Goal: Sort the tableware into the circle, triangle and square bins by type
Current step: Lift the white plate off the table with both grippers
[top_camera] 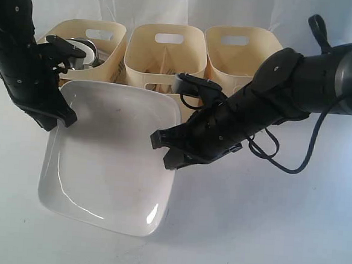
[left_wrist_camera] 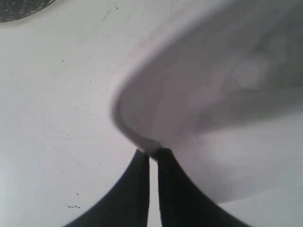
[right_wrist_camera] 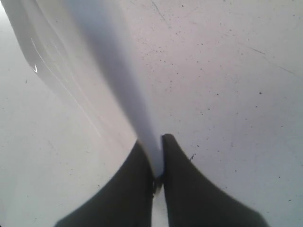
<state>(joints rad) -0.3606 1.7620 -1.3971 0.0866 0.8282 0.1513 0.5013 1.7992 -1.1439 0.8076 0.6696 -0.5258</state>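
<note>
White tabletop (top_camera: 265, 235) before a pale cloth backdrop, exterior view. Three cream bins stand in a row along the rear edge: left bin (top_camera: 107, 42), middle bin (top_camera: 166, 56), right bin (top_camera: 239, 52). Steel tableware (top_camera: 79, 47) shows over the rim of the left bin; single pieces cannot be told apart.

The large white square plate (top_camera: 108, 157) lies in front of the bins, left of the tabletop's centre. It is tilted, with its rear edge raised toward the bins and its near corner low; whether that corner touches the tabletop cannot be told.

The left hand (top_camera: 62, 119) is clamped on the plate's rear left corner. In the left wrist view, the two dark fingers of this hand (left_wrist_camera: 154, 153) pinch the rim of the plate (left_wrist_camera: 227, 85), with shadow below it. The right hand (top_camera: 162, 149) is clamped on the plate's right edge. In the right wrist view, this hand (right_wrist_camera: 158, 146) has the thin rim of the plate (right_wrist_camera: 118, 80) between closed fingers. A black cable (top_camera: 283, 160) loops below the right arm.
</note>
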